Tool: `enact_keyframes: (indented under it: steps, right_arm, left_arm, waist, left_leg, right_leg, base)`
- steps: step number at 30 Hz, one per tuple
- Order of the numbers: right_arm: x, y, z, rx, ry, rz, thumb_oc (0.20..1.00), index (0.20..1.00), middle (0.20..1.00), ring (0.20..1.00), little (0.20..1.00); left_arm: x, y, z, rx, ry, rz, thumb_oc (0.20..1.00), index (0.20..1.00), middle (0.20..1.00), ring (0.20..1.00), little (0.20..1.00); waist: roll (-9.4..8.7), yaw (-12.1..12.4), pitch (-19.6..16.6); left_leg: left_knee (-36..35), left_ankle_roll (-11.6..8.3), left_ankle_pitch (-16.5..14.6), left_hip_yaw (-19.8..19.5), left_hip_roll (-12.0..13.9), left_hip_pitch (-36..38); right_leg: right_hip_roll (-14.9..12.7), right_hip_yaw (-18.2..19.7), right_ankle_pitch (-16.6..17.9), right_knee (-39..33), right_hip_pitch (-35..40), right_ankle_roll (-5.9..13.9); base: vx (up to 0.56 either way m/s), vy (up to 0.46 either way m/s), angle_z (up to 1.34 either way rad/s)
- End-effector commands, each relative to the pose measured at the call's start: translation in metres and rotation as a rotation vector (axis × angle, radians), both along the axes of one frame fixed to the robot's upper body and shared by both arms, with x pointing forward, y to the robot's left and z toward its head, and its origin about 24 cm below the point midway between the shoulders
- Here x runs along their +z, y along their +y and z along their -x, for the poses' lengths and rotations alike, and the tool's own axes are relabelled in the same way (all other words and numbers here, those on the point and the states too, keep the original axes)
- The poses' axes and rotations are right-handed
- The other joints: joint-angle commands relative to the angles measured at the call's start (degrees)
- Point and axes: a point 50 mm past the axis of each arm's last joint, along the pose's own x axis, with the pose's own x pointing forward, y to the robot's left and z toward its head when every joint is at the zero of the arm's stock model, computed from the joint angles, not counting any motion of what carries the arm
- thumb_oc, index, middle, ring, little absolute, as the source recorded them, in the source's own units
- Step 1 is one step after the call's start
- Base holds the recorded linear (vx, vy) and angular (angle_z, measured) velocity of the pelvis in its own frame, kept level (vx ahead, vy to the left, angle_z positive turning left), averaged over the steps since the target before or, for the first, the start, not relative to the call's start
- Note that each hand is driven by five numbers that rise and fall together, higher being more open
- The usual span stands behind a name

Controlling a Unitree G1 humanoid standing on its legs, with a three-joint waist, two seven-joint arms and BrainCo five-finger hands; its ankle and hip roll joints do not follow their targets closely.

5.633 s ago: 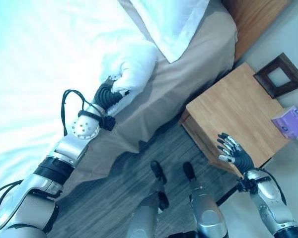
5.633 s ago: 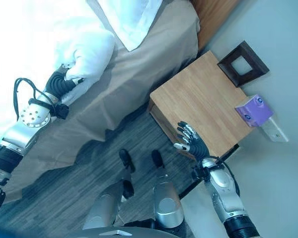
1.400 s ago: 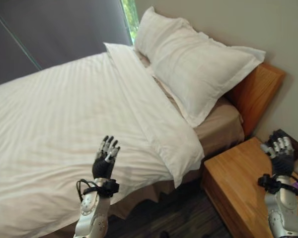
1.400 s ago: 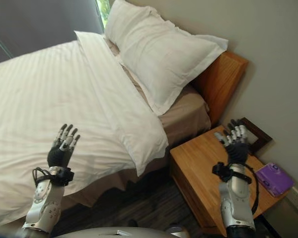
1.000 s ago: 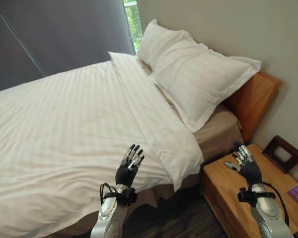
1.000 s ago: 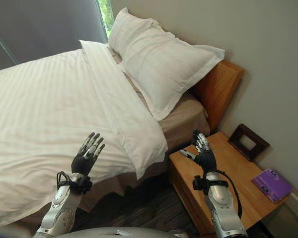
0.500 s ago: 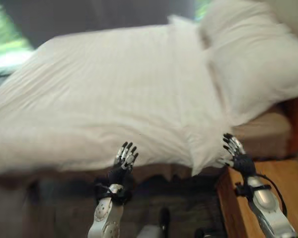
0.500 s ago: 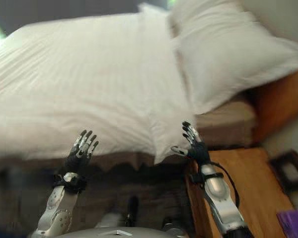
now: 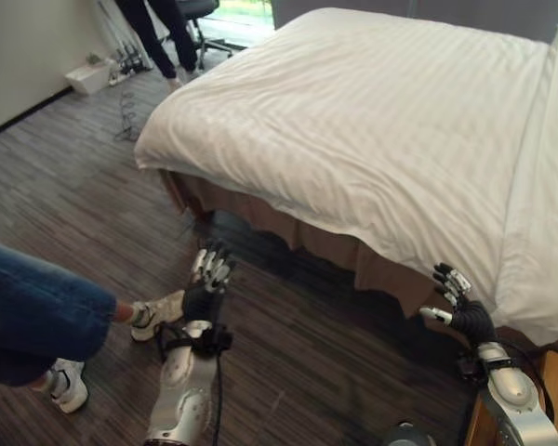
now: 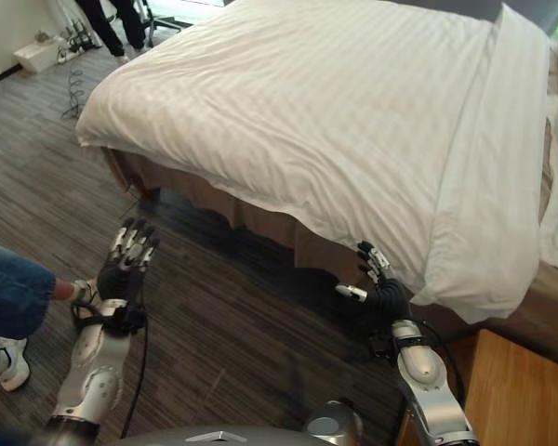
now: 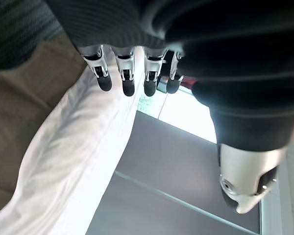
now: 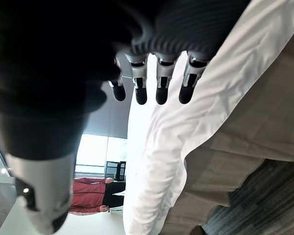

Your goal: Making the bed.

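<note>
Both hands raised beside the duvet — its fold runs crosswise.

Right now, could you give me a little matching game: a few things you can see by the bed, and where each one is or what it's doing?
Column one:
1. white duvet
2. left robot hand
3. right robot hand
4. person's white shoe

Column two:
A. raised with straight fingers over the dark floor, away from the bed
B. on the floor close to the left robot hand
C. spread across the bed top, hanging over the brown bed skirt
D. open, near the folded-back duvet corner

Pairs: 1-C, 2-A, 3-D, 4-B
</note>
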Motion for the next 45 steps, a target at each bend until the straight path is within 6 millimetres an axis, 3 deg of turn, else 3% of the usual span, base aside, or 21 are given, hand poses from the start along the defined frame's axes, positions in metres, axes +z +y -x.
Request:
enact_keyframes:
  steps: [1, 2, 3, 4, 6, 7, 9, 11, 12, 18, 29, 45]
  right_arm:
    - [0.026, -0.002, -0.010, 0.006, -0.131, 0.026, 1.000, 1.000, 1.000, 1.000, 1.000]
    - [0.023, -0.001, -0.009, 0.008, -0.121, 0.010, 1.000, 1.000, 1.000, 1.000, 1.000]
    - [0.021, 0.000, -0.009, 0.015, -0.112, 0.007, 1.000, 1.000, 1.000, 1.000, 1.000]
    - [0.017, 0.001, -0.007, 0.029, -0.091, 0.002, 1.000, 1.000, 1.000, 1.000, 1.000]
    - [0.012, 0.000, -0.003, 0.052, -0.058, 0.008, 1.000, 1.000, 1.000, 1.000, 1.000]
    - [0.012, 0.001, -0.003, 0.052, -0.058, 0.008, 1.000, 1.000, 1.000, 1.000, 1.000]
    - [0.009, -0.003, 0.001, 0.076, -0.033, 0.022, 1.000, 1.000, 1.000, 1.000, 1.000]
    - [0.008, -0.003, 0.001, 0.077, -0.033, 0.022, 1.000, 1.000, 1.000, 1.000, 1.000]
    - [0.009, 0.005, -0.005, 0.107, -0.039, -0.008, 1.000, 1.000, 1.000, 1.000, 1.000]
    - [0.023, 0.011, -0.013, 0.140, -0.102, -0.025, 1.000, 1.000, 1.000, 1.000, 1.000]
    - [0.008, 0.016, 0.000, 0.180, -0.024, -0.071, 1.000, 1.000, 1.000, 1.000, 1.000]
    - [0.010, 0.019, -0.001, 0.190, -0.036, -0.075, 1.000, 1.000, 1.000, 1.000, 1.000]
  left_arm:
    - [0.026, 0.006, 0.002, -0.005, -0.120, -0.122, 1.000, 1.000, 1.000, 1.000, 1.000]
    - [0.026, 0.010, 0.003, 0.007, -0.114, -0.138, 1.000, 1.000, 1.000, 1.000, 1.000]
    - [0.028, 0.015, 0.002, 0.012, -0.116, -0.161, 1.000, 1.000, 1.000, 1.000, 1.000]
    - [0.028, 0.016, 0.002, 0.006, -0.119, -0.159, 1.000, 1.000, 1.000, 1.000, 1.000]
    - [0.027, 0.015, 0.006, -0.012, -0.112, -0.174, 1.000, 1.000, 1.000, 1.000, 1.000]
    - [0.027, 0.015, 0.007, -0.011, -0.112, -0.174, 1.000, 1.000, 1.000, 1.000, 1.000]
    - [0.021, 0.008, 0.012, -0.030, -0.095, -0.169, 1.000, 1.000, 1.000, 1.000, 1.000]
    - [0.021, 0.008, 0.012, -0.029, -0.094, -0.168, 1.000, 1.000, 1.000, 1.000, 1.000]
    - [0.016, 0.005, 0.014, -0.012, -0.083, -0.124, 1.000, 1.000, 1.000, 1.000, 1.000]
    - [0.001, -0.003, 0.024, -0.024, -0.028, -0.041, 1.000, 1.000, 1.000, 1.000, 1.000]
    - [-0.005, -0.010, 0.028, -0.067, -0.002, -0.036, 1.000, 1.000, 1.000, 1.000, 1.000]
    - [-0.009, -0.011, 0.028, -0.061, 0.019, -0.030, 1.000, 1.000, 1.000, 1.000, 1.000]
  waist:
    - [3.18, -0.98, -0.29]
    - [2.80, -1.67, -0.15]
    - [2.20, -3.40, 0.29]
    - [2.70, -4.46, 0.40]
    - [3.75, -4.78, 0.16]
    - [3.70, -4.78, 0.05]
    - [4.26, -5.17, -1.66]
    - [4.32, -5.27, -1.64]
    - [2.91, -3.58, -2.33]
    - [1.78, -1.35, -4.67]
    - [1.35, -1.56, -6.43]
    - [1.94, -1.84, -6.12]
  left_leg:
    - [-11.96, 6.57, -3.10, -0.86, -2.47, 4.88]
    - [-11.88, 7.16, -3.22, -1.69, -3.05, 4.25]
    - [-11.38, 8.19, -3.25, -3.52, -4.12, 3.49]
    - [-11.43, 8.80, -2.75, -5.03, -4.32, 2.85]
    - [-11.60, 9.80, -2.01, -6.63, -4.94, 2.82]
    - [-11.63, 9.79, -1.84, -6.61, -4.98, 2.63]
    - [-12.20, 11.69, -0.58, -8.76, -7.16, 1.03]
    - [-12.18, 11.68, -0.67, -8.85, -7.12, 1.11]
    - [-11.77, 12.07, -0.17, -9.96, -8.82, -0.18]
    - [-12.20, 11.71, 0.39, -8.81, -8.33, -0.25]
    - [-12.32, 11.31, 0.58, -9.25, -7.85, 0.69]
    - [-12.34, 11.49, 0.15, -9.03, -7.68, 2.52]
  right_leg:
    - [-1.74, 5.23, 9.24, -4.30, -5.42, 12.09]
    - [-1.44, 9.36, 8.34, -4.18, -6.00, 12.07]
    - [0.28, 20.02, 8.89, -0.51, -8.46, 11.83]
    - [4.22, 28.99, 6.52, 2.52, -9.09, 11.25]
    - [8.64, 33.74, 2.41, 6.17, -8.05, 9.88]
    - [8.62, 33.78, 2.56, 6.10, -8.23, 9.84]
    - [16.94, 35.14, -4.87, 7.68, -7.35, 6.75]
    - [16.95, 35.04, -4.99, 7.72, -7.24, 6.72]
    - [17.45, 34.12, -4.52, 2.07, -4.69, 5.79]
    - [17.00, 34.18, -3.46, -4.66, -0.88, 6.00]
    - [16.93, 33.62, -4.28, -5.66, 1.18, 5.40]
    - [16.60, 34.38, -4.66, -4.93, 2.17, 5.43]
  base:
    - [-0.19, 0.221, 0.21]
    - [-0.23, 0.250, 0.13]
    - [-0.17, 0.278, 0.18]
    - [-0.13, 0.300, 0.42]
    - [-0.07, 0.257, 0.46]
    - [-0.11, 0.274, 0.53]
    - [-0.11, 0.269, 0.50]
    - [-0.05, 0.056, 0.20]
    - [-0.06, 0.006, 0.20]
    - [-0.03, -0.046, 0.01]
    - [0.00, -0.018, -0.01]
    - [0.00, 0.000, 0.00]
